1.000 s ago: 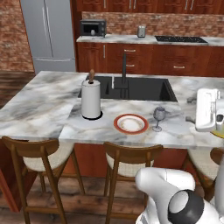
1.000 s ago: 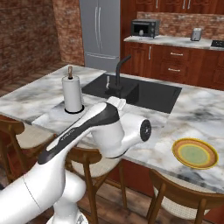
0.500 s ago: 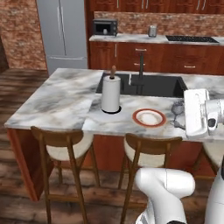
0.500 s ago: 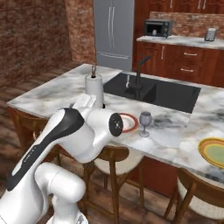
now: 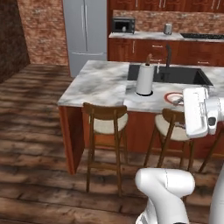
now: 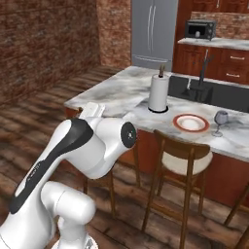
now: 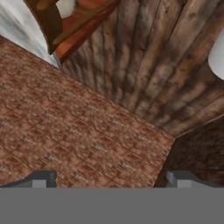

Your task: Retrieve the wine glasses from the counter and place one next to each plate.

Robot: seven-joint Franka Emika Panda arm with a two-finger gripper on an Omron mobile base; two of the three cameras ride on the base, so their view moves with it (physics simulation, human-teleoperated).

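On the marble island, one wine glass [image 6: 221,119] stands upright just right of the orange-red rimmed plate [image 6: 191,122]. In the left base view the same plate [image 5: 173,96] is partly hidden behind my white hand. My gripper [image 7: 112,180] is open and holds nothing. Its fingertips [image 7: 43,178] stand wide apart and face a brick wall and the wooden floor, away from the island. The counter [image 5: 144,36] with reddish cabinets runs along the back wall.
A paper towel roll [image 6: 158,93] stands left of the plate, beside the black sink [image 6: 214,92]. Wooden stools [image 5: 105,127] line the island's near side. A fridge [image 5: 85,30] and a microwave [image 5: 122,25] stand at the back. Open wooden floor lies to the left.
The whole picture has shifted: the base has backed away from the island and to the left, so the island looks farther off. The gripper has stayed open and empty.
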